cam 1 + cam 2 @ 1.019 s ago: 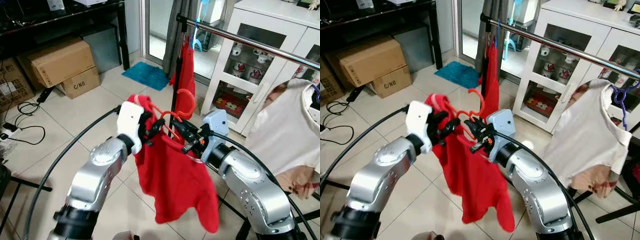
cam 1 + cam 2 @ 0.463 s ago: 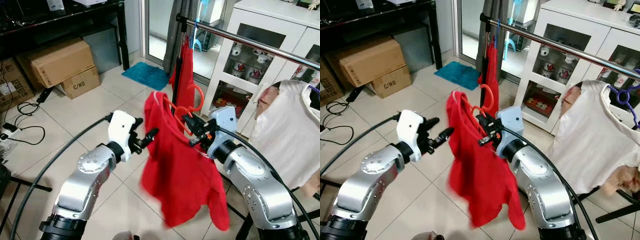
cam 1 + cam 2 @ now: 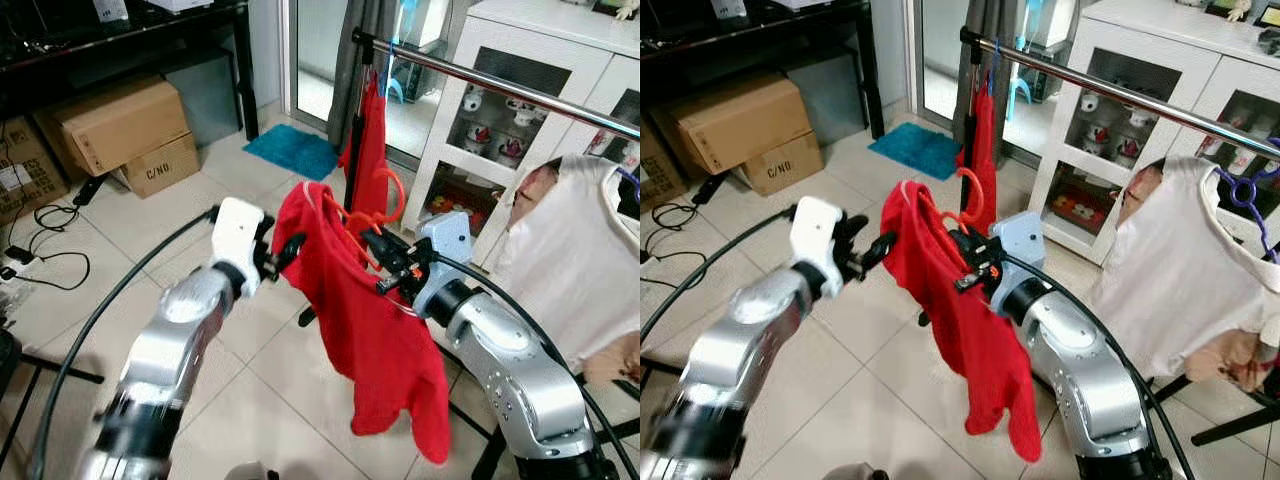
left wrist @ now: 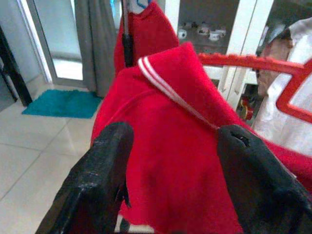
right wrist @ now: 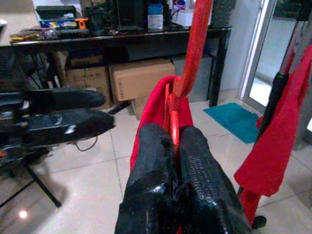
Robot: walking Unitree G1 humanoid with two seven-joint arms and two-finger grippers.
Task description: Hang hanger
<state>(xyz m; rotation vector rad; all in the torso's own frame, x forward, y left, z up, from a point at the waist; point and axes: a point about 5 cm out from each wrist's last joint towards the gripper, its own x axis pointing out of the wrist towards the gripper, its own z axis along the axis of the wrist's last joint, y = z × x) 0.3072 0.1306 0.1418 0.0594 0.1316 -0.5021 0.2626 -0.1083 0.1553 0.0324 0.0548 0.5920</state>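
Note:
A red hanger [image 3: 385, 205] carries a red shirt [image 3: 365, 310] that droops toward the floor. My right gripper [image 3: 385, 268] is shut on the hanger just under its hook; in the right wrist view the two fingers [image 5: 195, 161] pinch the red hanger [image 5: 195, 48]. My left gripper [image 3: 287, 250] stands open at the shirt's left shoulder. In the left wrist view its fingers [image 4: 105, 170] spread wide before the red shirt [image 4: 165, 126], not closed on it. The metal rail [image 3: 480, 75] runs above and behind, apart from the hook.
Another red garment [image 3: 372, 140] hangs at the rail's left end beside the upright pole [image 3: 355, 130]. A white shirt [image 3: 570, 260] hangs to the right. A white cabinet [image 3: 490, 150] stands behind, cardboard boxes [image 3: 115, 125] at left, and black cables [image 3: 60, 265] lie on the tiled floor.
The left gripper let go of the shirt, opened and drew off, then came back to its left shoulder. The right gripper carried the hanger a little to the right.

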